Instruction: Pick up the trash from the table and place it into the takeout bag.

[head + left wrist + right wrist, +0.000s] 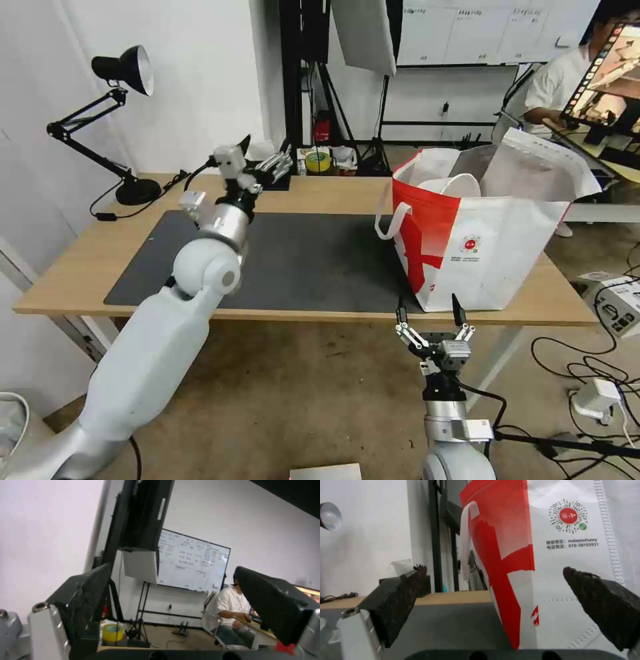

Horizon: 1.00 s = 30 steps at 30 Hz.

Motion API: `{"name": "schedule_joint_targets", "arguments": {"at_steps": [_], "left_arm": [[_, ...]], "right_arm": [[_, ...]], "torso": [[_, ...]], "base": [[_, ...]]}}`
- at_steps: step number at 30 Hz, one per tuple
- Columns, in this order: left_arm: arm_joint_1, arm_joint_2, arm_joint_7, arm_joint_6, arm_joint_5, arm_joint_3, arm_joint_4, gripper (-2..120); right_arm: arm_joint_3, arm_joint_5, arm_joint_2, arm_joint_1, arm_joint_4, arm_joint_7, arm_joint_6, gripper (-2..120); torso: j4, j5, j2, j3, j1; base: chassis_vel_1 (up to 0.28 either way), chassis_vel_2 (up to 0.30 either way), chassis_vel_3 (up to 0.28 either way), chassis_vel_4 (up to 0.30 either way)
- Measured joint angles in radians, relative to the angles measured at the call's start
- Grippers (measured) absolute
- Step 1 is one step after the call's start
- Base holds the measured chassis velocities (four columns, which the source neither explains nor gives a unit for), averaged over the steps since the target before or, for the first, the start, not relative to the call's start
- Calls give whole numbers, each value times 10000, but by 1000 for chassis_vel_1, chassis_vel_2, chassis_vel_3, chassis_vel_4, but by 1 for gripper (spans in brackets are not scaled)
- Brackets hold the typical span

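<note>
Left arm raised over the desk (80,267); left pincer (261,168) up above the far edge of the dark mat (300,260), near the back of the desktop. Jaws spread wide in the left wrist view, nothing between them, just the room beyond. A black lamp (123,73) stands at the desk's far left corner.

Mat surface bare of trash from the head view. A white round bowl (450,185) sits inside the mouth of the takeout bag (493,247), its rim showing above the red panel. Other trash pieces cannot be made out; likely down in the bag, but the interior is mostly hidden.

The bag stands upright on the right part of the desk, near its front edge, white loop handle (390,220) hanging on the left side.

Right pincer (432,323) held low, just in front of the desk's front edge below the bag, jaws wide apart and empty, facing the bag's printed side.

Judgement: placing step appears finished or close to it. Next move calls for a check for leftover trash, otherwise both arms pull back.
</note>
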Motion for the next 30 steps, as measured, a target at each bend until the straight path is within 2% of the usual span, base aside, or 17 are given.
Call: {"name": "schedule_joint_targets", "arguments": {"at_steps": [8, 14, 21, 29, 30], "left_arm": [[1418, 29, 122, -464, 272, -584, -378, 100], [2802, 17, 365, -773, 461, -1363, -773, 100], [3600, -27, 526, -1074, 630, -1929, -1027, 100], [4827, -377, 759, -1581, 1069, -2662, -1421, 100], [5170, -530, 831, -1869, 1254, -2801, -1444, 100]], "right_arm": [[56, -15, -38, -16, -33, 2, -1, 100], [80, -8, -78, -25, -62, 6, 11, 100], [55, -14, -62, -12, -105, 6, 18, 100], [107, -46, -79, -11, -180, 19, 22, 100], [147, -47, -114, -21, -192, 50, 22, 100]], "torso": [[-1, 0, 0, 0, 0], [0, 0, 0, 1, 0], [-1, 0, 0, 0, 0], [0, 1, 0, 0, 0], [0, 1, 0, 0, 0]], "base": [[0, 0, 0, 0], [0, 0, 0, 0], [0, 0, 0, 0], [0, 0, 0, 0], [0, 0, 0, 0]]}}
